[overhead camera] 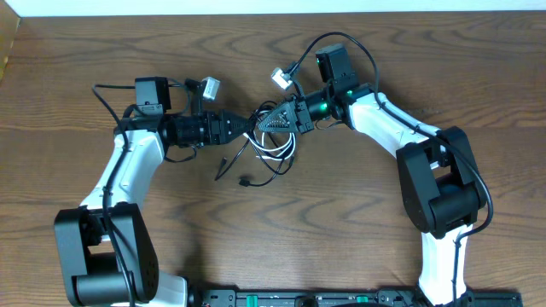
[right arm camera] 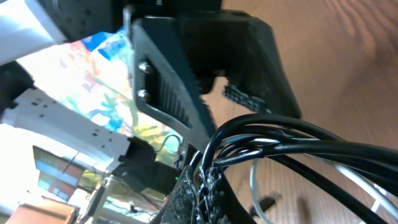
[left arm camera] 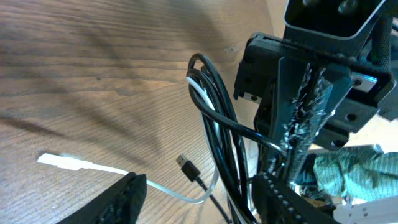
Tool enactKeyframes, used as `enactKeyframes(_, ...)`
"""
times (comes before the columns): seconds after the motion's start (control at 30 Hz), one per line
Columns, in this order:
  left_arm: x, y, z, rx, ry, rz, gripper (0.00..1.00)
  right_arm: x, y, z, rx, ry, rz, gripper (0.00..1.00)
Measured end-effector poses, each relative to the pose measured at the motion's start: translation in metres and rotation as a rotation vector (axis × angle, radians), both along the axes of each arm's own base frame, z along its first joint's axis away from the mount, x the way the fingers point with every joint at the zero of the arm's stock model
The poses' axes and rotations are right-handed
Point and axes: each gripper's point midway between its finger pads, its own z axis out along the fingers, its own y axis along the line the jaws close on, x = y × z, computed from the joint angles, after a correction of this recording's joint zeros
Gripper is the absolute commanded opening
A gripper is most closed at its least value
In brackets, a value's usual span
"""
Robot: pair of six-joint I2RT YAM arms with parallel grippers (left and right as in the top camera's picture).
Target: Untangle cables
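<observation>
At centre frame overhead, left gripper [overhead camera: 249, 127] and right gripper [overhead camera: 275, 119] meet over the tangled black cable [overhead camera: 245, 181] and white cable [overhead camera: 278, 153]. Only the left wrist view shows the left jaws apart astride the loops. Only the right wrist view shows the right claw clamped on black strands.

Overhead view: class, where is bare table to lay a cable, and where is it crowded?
Free: wide table patch between left arm and right arm, nearer than the cables; also the far corners. Crowded: centre, where both arms meet over the cables.
</observation>
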Motion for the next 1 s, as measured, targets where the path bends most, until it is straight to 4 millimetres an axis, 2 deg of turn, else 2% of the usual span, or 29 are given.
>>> enactKeyframes(0.23, -0.005, -0.017, -0.005, 0.032, -0.003, -0.042, 0.52, -0.004, -0.001, 0.005, 0.028, 0.005, 0.028, 0.01)
enactKeyframes(0.27, -0.006, -0.019, -0.006, 0.040, -0.003, -0.049, 0.47, -0.005, -0.001, 0.006, 0.032, 0.005, 0.032, 0.01)
enactKeyframes(0.37, -0.009, -0.027, -0.010, 0.049, 0.006, -0.067, 0.08, -0.006, 0.000, 0.006, 0.034, 0.003, 0.036, 0.01)
enactKeyframes(0.53, -0.010, -0.030, -0.026, 0.101, 0.039, -0.067, 0.08, -0.003, -0.001, 0.006, 0.031, -0.007, 0.025, 0.01)
enactKeyframes(0.73, -0.011, -0.002, -0.060, 0.298, 0.156, 0.044, 0.07, 0.025, -0.016, -0.006, -0.052, 0.034, -0.097, 0.01)
enactKeyframes(0.87, -0.010, 0.010, -0.069, 0.369, 0.176, 0.084, 0.07, 0.045, -0.034, -0.027, -0.173, 0.124, -0.221, 0.01)
enactKeyframes(1.0, -0.008, 0.022, -0.076, 0.421, 0.187, 0.120, 0.08, 0.050, -0.048, -0.053, -0.322, 0.213, -0.313, 0.01)
